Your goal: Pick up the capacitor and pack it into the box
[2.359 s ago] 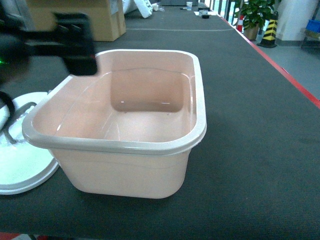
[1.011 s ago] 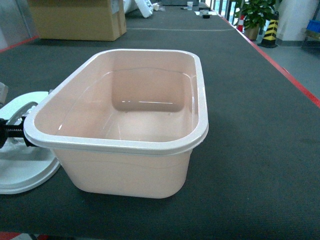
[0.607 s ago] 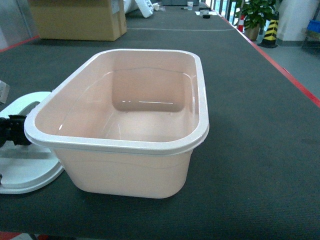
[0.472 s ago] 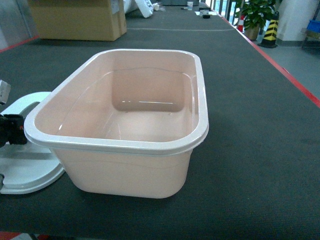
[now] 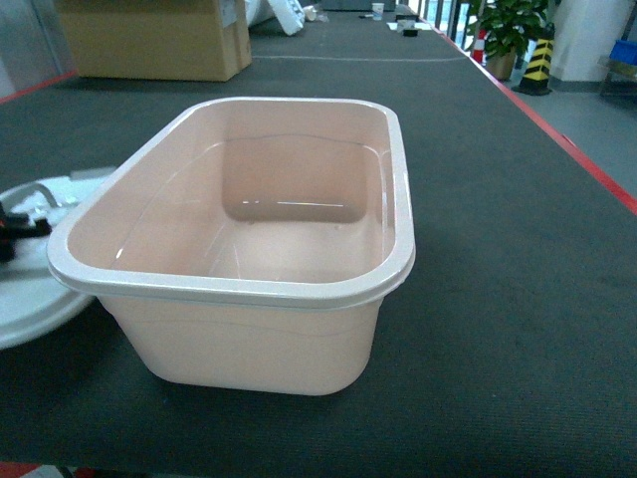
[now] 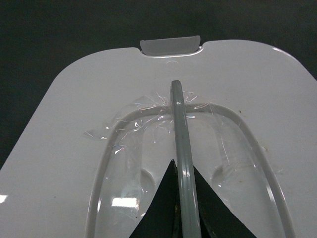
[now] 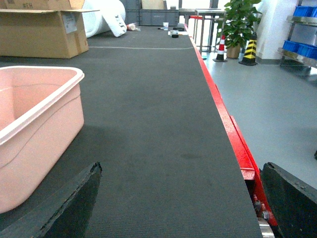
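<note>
The box (image 5: 249, 239) sits open and empty at the middle of the table (image 5: 498, 249), ready for filling. Its lid (image 6: 74, 148) lies just left of it, so the opening is free. The left gripper (image 6: 184, 198) has its jaws clenched on the lid's grey handle (image 6: 179, 129), probably to carry the lid. The right gripper (image 7: 183, 203) hangs released, right of the box. No capacitor shows in any view.

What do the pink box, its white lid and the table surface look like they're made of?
The box: probably smooth, glossy plastic, since light glints on its walls and rounded moulded rim. The lid: likely glossy white plastic with sharp reflections, and crinkled clear film around its grey handle, which the left gripper pinches. The table: dark, matte, finely ribbed, perhaps a rubber or fabric mat.
</note>
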{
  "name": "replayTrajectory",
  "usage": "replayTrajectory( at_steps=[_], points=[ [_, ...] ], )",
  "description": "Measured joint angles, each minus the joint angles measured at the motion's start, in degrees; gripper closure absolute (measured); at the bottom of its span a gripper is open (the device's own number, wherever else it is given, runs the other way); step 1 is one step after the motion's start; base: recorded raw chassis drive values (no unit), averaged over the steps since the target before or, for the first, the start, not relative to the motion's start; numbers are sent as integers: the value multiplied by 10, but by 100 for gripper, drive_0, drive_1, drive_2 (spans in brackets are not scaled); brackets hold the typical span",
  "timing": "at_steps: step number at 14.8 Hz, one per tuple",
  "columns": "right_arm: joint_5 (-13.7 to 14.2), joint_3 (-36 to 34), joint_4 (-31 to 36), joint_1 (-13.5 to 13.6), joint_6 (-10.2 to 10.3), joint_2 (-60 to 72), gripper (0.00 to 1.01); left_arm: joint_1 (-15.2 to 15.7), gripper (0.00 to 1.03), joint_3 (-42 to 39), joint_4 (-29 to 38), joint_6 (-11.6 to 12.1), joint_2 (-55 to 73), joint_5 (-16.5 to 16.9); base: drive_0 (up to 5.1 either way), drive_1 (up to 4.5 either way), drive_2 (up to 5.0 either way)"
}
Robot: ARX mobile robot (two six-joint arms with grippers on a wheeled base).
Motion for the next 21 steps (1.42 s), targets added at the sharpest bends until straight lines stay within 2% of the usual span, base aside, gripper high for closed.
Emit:
replayTrajectory(
  at_steps=[3, 5, 7, 10, 13, 15, 16, 19, 21],
  points=[
    [0, 0, 0, 0, 0, 0, 3, 21, 101, 10, -61, -21, -116, -28, 0, 0, 0],
    [0, 0, 0, 0, 0, 0, 3, 5, 101, 18, -120, -34, -193, -56, 0, 0, 0],
    [0, 0, 0, 0, 0, 0, 3, -33, 101, 29, -171, -42, -262, -106, 0, 0, 0],
    [0, 0, 0, 0, 0, 0, 3, -136, 101, 41, -208, -69, -326, -175, 0, 0, 0],
    [0, 0, 0, 0, 0, 0, 3, -285, 101, 25, -251, -80, -327, -267, 0, 0, 0],
    [0, 0, 0, 0, 0, 0, 3, -360, 101, 21, -253, -80, -327, -314, 0, 0, 0],
    [0, 0, 0, 0, 0, 0, 3, -418, 101, 16, -254, -81, -312, -341, 0, 0, 0],
    [0, 0, 0, 0, 0, 0, 3, -423, 101, 16, -229, -78, -259, -356, 0, 0, 0],
    [0, 0, 0, 0, 0, 0, 3, -424, 101, 16, -216, -74, -231, -348, 0, 0, 0]
  ],
)
